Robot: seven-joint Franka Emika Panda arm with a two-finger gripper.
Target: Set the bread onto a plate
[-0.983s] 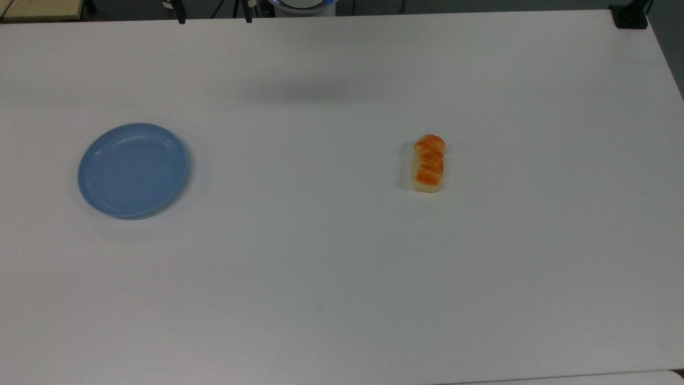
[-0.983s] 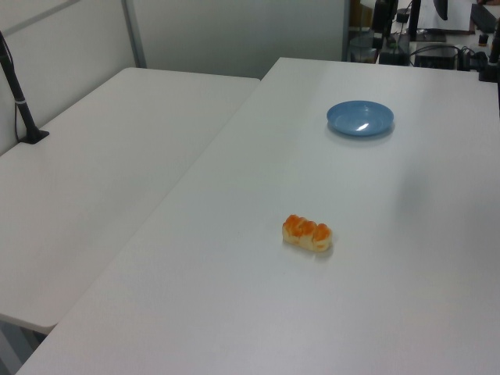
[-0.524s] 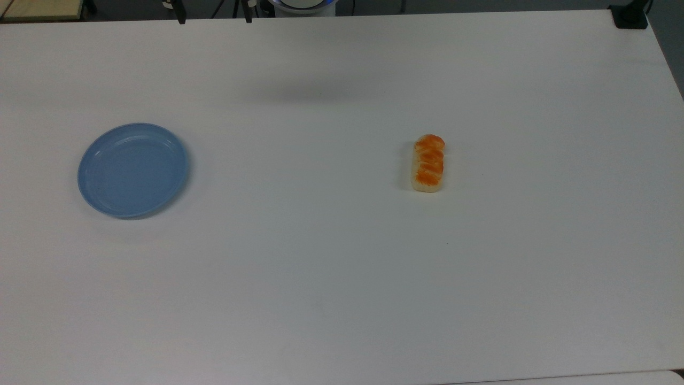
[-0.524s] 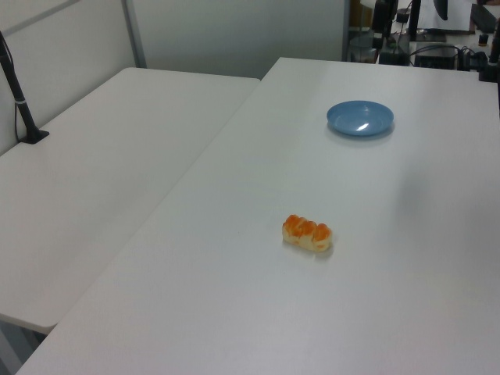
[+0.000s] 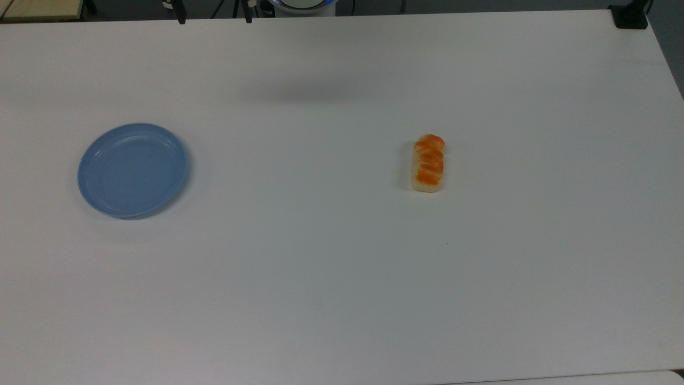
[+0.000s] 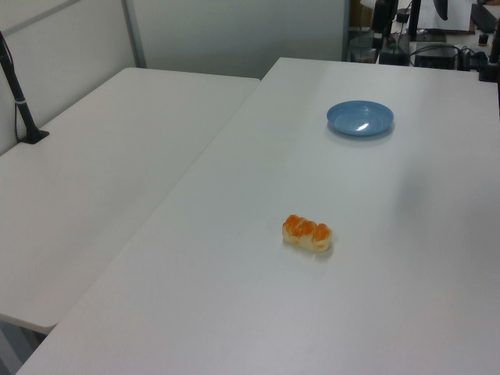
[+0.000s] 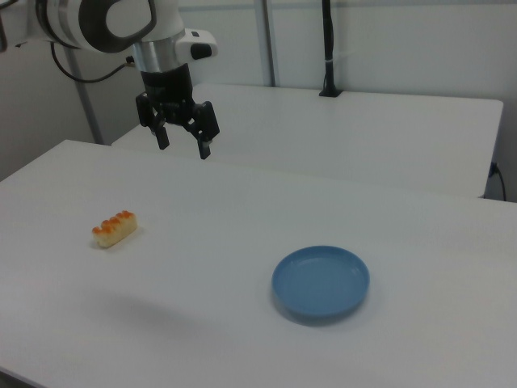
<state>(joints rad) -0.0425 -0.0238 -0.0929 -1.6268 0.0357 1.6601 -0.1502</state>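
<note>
Right view: bread (image 7: pixel 114 227) below-left of spread gripper (image 7: pixel 183 145).

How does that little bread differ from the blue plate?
The bread is oblong, cream with an orange-brown lobed top; the plate is round and plain light blue. The bread is much smaller than the plate. The bread is a chunky solid, the plate shallow with a raised rim. Both rest on the white table, far apart.

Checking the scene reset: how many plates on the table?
1. The plate sits on the table at the top view's left, well apart from the bread. Nothing on the table could hide another.
</note>
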